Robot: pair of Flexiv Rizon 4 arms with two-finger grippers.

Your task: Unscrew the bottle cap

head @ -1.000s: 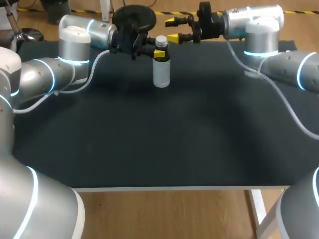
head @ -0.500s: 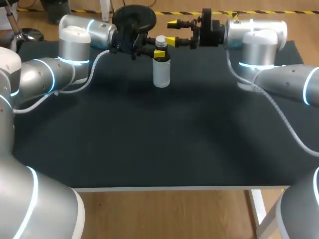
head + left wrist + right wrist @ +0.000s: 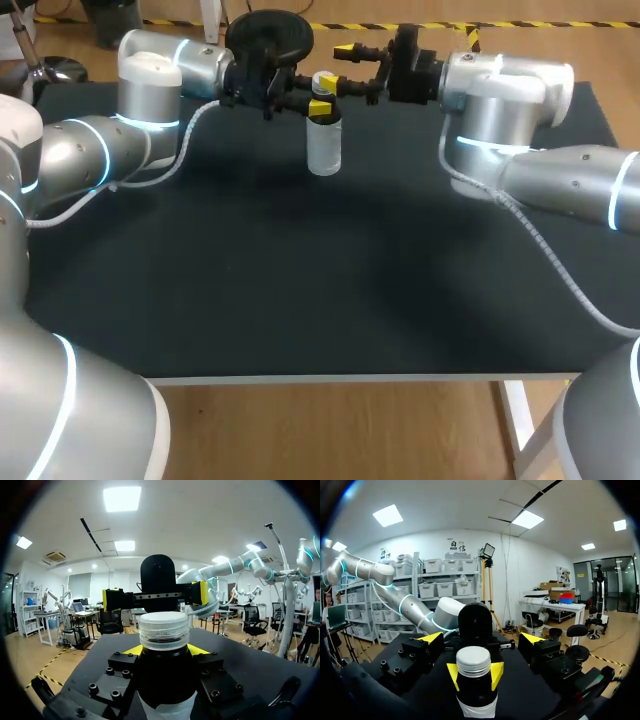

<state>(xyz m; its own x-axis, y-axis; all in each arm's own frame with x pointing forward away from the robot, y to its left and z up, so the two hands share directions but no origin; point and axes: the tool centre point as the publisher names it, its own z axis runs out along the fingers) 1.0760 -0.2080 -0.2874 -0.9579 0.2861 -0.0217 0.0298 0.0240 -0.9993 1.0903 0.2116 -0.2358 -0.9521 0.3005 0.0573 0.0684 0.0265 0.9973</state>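
Upright cylindrical bottle [image 3: 324,145], black body with white label, ribbed whitish round cap [image 3: 323,82], at the far middle of the matte black desk [image 3: 300,280]. Left jaws clamped on its neck just under cap. Right jaws spread wide either side of cap, not touching.

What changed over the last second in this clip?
The right gripper moved in from its side toward the cap, with its fingers open and not yet closed on it. The left gripper stayed shut on the bottle, which stands where it was, cap on.
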